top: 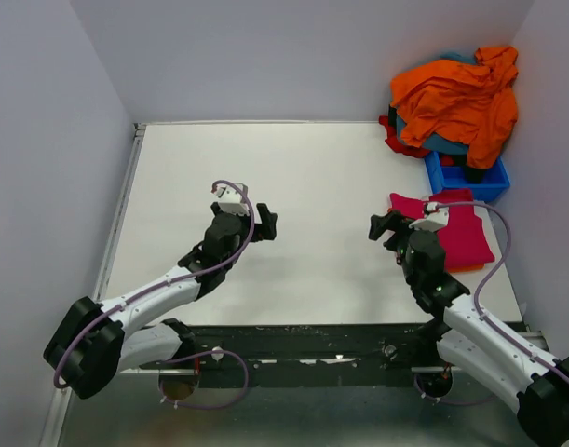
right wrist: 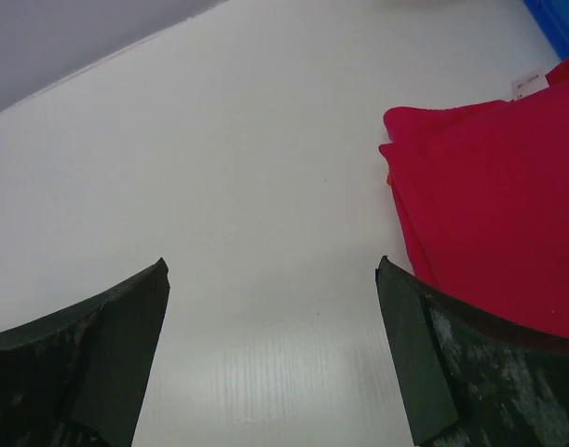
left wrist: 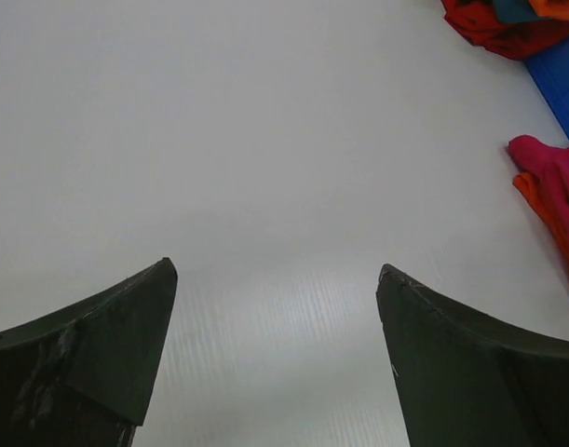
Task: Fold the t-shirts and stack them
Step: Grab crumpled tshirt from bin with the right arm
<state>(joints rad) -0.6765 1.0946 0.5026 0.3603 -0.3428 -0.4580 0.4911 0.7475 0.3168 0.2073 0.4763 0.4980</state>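
A folded magenta-red t-shirt (top: 456, 228) lies flat at the right of the table, with an orange edge showing under it (left wrist: 543, 207); it fills the right of the right wrist view (right wrist: 494, 200). A crumpled bright orange t-shirt (top: 461, 98) tops a heap with teal-blue (top: 442, 142) and red (top: 400, 142) shirts at the back right. My right gripper (top: 382, 226) is open and empty, just left of the folded shirt. My left gripper (top: 263, 222) is open and empty over bare table at mid-left.
A small blue plastic bin (top: 470, 177) sits under the heap at the back right, by the right wall. White walls close in the table (top: 293, 186) on the left, back and right. A dark rail runs along the near edge.
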